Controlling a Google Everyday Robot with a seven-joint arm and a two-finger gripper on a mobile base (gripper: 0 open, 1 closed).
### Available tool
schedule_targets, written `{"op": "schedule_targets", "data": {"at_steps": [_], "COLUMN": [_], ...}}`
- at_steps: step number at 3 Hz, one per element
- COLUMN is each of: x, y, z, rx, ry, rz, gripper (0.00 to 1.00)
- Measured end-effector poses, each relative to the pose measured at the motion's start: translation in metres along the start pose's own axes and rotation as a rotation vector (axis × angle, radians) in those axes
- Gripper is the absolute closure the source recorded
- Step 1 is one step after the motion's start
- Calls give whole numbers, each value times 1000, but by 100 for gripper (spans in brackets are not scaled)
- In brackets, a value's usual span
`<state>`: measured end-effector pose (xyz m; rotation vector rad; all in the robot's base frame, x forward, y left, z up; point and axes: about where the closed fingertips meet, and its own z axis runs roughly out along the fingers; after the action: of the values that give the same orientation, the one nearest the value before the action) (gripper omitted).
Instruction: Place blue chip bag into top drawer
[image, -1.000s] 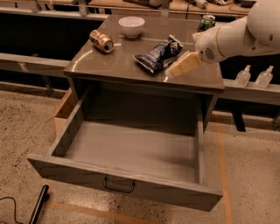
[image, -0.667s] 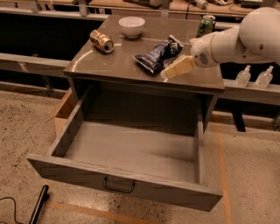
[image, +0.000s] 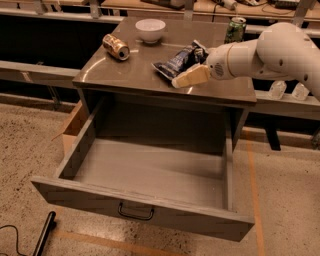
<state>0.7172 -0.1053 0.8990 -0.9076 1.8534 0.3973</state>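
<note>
Shifted leftward, the end effector (image: 190, 67) sits at the blue chip bag (image: 172, 63); open, not clamped.

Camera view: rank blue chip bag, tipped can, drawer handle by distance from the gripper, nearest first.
The gripper is over the tabletop, near its front edge.
1. blue chip bag: right beside the gripper, on the tabletop.
2. tipped can: lying on the tabletop, toward the view's left.
3. drawer handle: on the front of the open top drawer, well below the tabletop.
</note>
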Motion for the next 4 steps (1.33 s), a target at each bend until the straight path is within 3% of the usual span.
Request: {"op": "schedule_targets", "data": {"at_steps": [2,4], "x": [-3,-8], "y": [6,-9], "z": [33,64], "rx": [37,133], "ry": [-50,-66], "rz": [104,161], "gripper": [0,0]}}
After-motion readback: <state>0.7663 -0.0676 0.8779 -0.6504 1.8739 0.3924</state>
